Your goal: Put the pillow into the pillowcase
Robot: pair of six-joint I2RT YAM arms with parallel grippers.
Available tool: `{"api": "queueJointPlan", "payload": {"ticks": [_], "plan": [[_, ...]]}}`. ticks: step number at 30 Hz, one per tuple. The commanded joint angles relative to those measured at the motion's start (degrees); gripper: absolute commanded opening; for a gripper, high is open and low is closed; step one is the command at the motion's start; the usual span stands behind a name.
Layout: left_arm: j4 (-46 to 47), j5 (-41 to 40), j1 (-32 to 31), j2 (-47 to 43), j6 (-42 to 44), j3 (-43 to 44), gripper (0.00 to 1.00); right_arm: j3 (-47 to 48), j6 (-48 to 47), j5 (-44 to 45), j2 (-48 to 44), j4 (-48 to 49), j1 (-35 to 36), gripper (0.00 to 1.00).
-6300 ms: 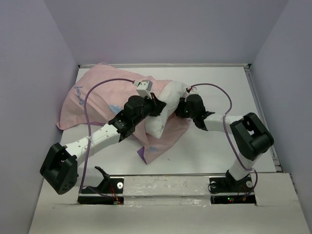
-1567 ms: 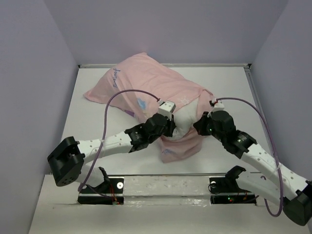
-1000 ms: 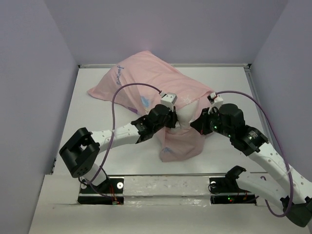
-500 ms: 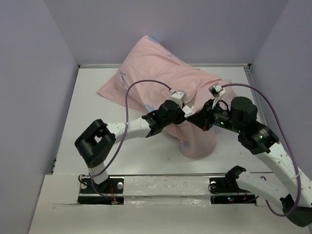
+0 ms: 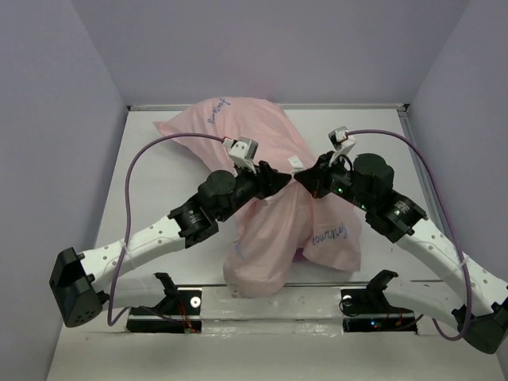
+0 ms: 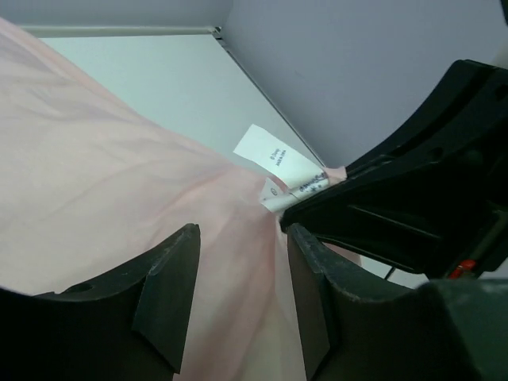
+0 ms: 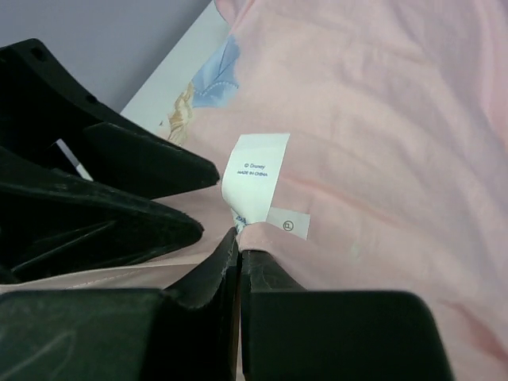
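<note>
Change in the left gripper: its jaws are now seen parted, where they were held close together half a second before.
Change in the pillowcase: the far end, formerly raised high, is now lowered to the far edge of the table. The near end is hung closer to the near edge than before.
Change in the pillow: a white patch was exposed at the case mouth one second before. Now only pink fabric is shown.
Pillowcase as container: a plump bulge is carried from the far side of the table to the near side. The pale pink reverse is turned outward, and purple lettering is shown on the near-right fold.
Location of the pillow: it is covered by the pillowcase, and its position is read only from that bulge.
State of the right gripper: it is closed on a seam of the pillowcase, just beside the sewn label.
State of the left gripper: the fingers are spread, with pink fabric seen through the gap. The tip is placed just beside that of the right gripper.
</note>
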Motion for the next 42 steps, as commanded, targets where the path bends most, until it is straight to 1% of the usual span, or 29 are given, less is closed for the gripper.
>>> {"api": "queueJointPlan", "payload": {"ticks": [1, 6, 7, 9, 10, 11, 14, 15, 19, 20, 23, 25, 26, 28, 30, 31, 33, 37, 38, 42], "plan": [[-2.49, 3.54, -1.05, -4.69, -0.13, 5.32, 0.59, -2.80, -0.25, 8.56, -0.11, 7.25, -1.52, 0.00], [-12.40, -0.50, -1.31, -4.17, 3.38, 7.79, 0.59, -9.82, 0.89, 10.84, -7.92, 6.03, -1.52, 0.00], [-13.21, -2.77, -1.49, -4.17, 4.17, 7.79, 0.60, -10.53, 1.07, 10.93, -10.81, 5.23, -1.52, 0.00], [-16.19, -7.69, -2.45, -4.26, 5.84, 7.97, 0.60, -12.02, 1.60, 9.80, -13.55, 2.51, -1.52, 0.00], [-16.64, -13.55, -2.81, -4.35, 7.68, 7.97, 0.60, -12.29, 1.60, 7.88, -14.52, 1.63, -1.52, 0.00], [-16.82, -15.87, -2.98, -4.52, 8.57, 8.06, 0.60, -12.56, 1.60, 7.16, -16.10, 0.67, -1.52, 0.00], [-15.16, -18.09, -3.07, -4.26, 12.86, 8.50, 0.60, -12.47, 2.39, 5.92, -16.03, -3.37, -1.52, 0.00], [-14.55, -17.74, -3.07, -3.74, 13.75, 8.67, 0.59, -12.39, 2.57, 5.66, -15.85, -3.91, -1.52, 0.00], [-16.38, -9.67, -4.65, 1.97, 16.92, 9.82, 0.56, -11.68, 3.62, 4.52, -17.43, -8.47, -1.52, 0.00], [-16.56, -9.22, -5.44, 2.94, 17.53, 9.21, 0.56, -11.51, 4.67, 1.99, -17.69, -11.62, -1.52, 0.00], [-17.79, -7.72, -5.54, 6.98, 19.21, 8.50, 0.56, -11.94, 5.99, -1.63, -17.26, -15.16, -1.52, 0.00], [-17.71, -6.67, -5.62, 9.09, 19.74, 8.76, 0.59, -13.87, 6.70, -2.08, -17.78, -16.04, -1.52, 0.00], [-17.53, -5.27, -5.62, 9.45, 19.91, 8.85, 0.62, -14.49, 7.05, -1.03, -18.48, -16.13, -1.52, 0.00], [-17.18, -3.16, -5.62, 10.33, 20.44, 8.94, 0.66, -15.37, 7.84, -0.93, -20.23, -16.04, -1.52, 0.00], [-17.35, -1.66, -5.62, 10.94, 20.97, 8.67, 0.70, -15.37, 8.19, -1.98, -22.26, -17.27, -1.52, 0.00], [-17.26, 0.43, -5.62, 11.21, 21.40, 8.50, 0.73, -15.29, 8.28, -3.29, -22.53, -18.06, -1.52, 0.00], [-17.09, 2.99, -5.62, 11.82, 21.76, 7.97, 0.74, -15.63, 8.46, -4.97, -22.88, -20.34, -1.52, 0.00], [-14.98, 9.14, -5.62, 12.79, 21.94, 7.18, 0.74, -17.04, 9.77, -6.82, -23.32, -20.79, -1.52, 0.00], [-14.72, 9.68, -5.71, 13.40, 22.11, 7.35, 0.69, -16.87, 9.86, -5.86, -23.23, -20.70, -1.52, 0.00], [-13.49, 12.84, -5.62, 13.32, 21.68, 8.23, 0.68, -16.25, 9.95, -1.56, -23.49, -20.70, -1.52, 0.00]]}}
